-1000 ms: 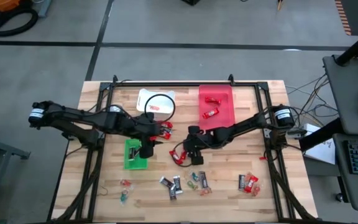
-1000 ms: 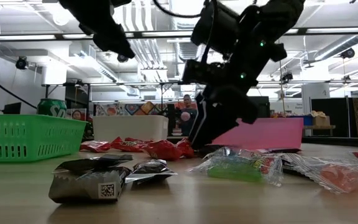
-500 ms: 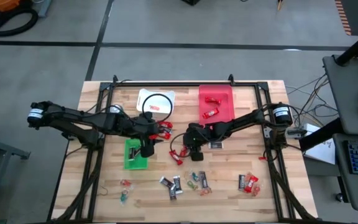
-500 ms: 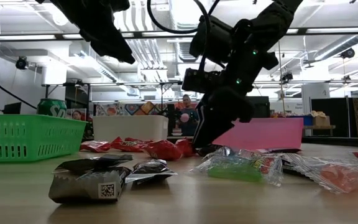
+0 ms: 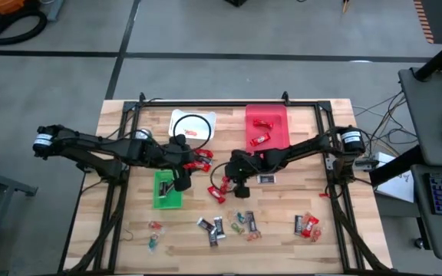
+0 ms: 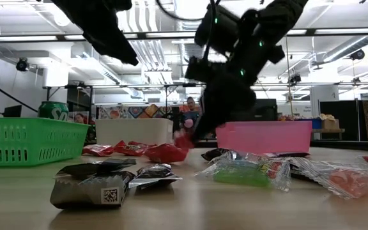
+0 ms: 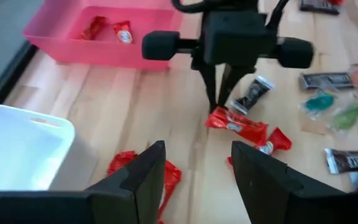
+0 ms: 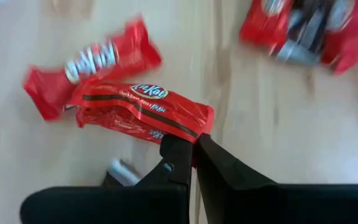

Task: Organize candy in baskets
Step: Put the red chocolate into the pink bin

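The right gripper (image 8: 194,152) has just closed: a second ago its dark fingers stood apart over the scattered candy, now they pinch the end of a glossy red-wrapped chocolate bar (image 8: 143,107) near the table's middle. In the low view the bar (image 6: 183,140) hangs off the wood, so the lift has begun. A second red-wrapped bar (image 8: 91,67) lies just beside it, not gripped. The pick looks done; likely next is a carry to the translucent red plastic basket (image 5: 281,134), which already holds two red bars and sits near, behind the gripper.

The left gripper (image 7: 194,165) hovers with fingers partly open and empty, near the small bright green slatted basket (image 5: 167,190), unchanged. Dark, green and orange wrapped pieces (image 5: 229,225) remain along the front edge, so sorting is far from finished.
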